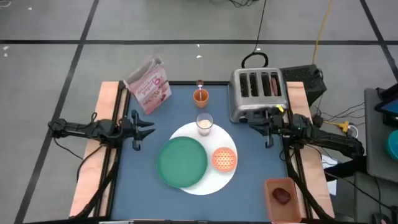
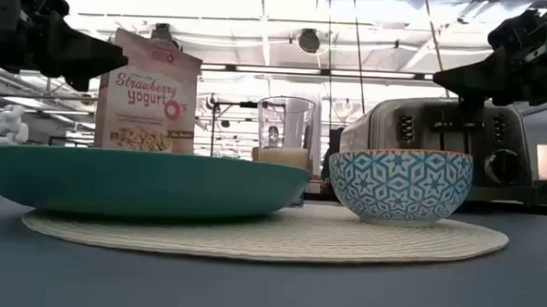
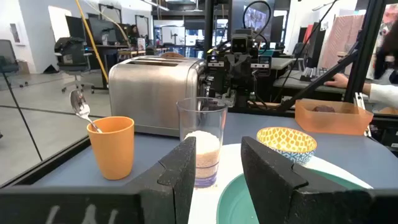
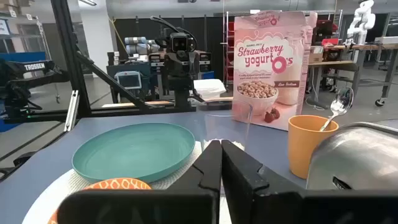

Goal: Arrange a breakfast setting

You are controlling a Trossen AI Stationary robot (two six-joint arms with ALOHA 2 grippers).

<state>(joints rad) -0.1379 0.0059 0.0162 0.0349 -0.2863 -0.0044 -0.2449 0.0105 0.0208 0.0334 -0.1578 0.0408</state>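
We see the green plate (image 1: 181, 162) centre frame, left gripper (image 1: 138, 129) spread (right gripper (image 1: 266, 126) pressed together).

Lighting is bright and even, supplied by overhead ceiling fixtures that blow out to white in the low view. Shadows on the table (image 1: 143, 186) are soft and short. The toaster (image 3: 155, 93) shows mild glare, and nearby gripper fingers appear slightly soft.

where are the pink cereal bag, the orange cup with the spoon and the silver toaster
pink cereal bag (image 4: 268, 68), right wrist view, front panel, on the printed bowl.
orange cup (image 3: 112, 146), left wrist view, middle of its side wall.
silver toaster (image 1: 256, 93), high view, top, between the slots.
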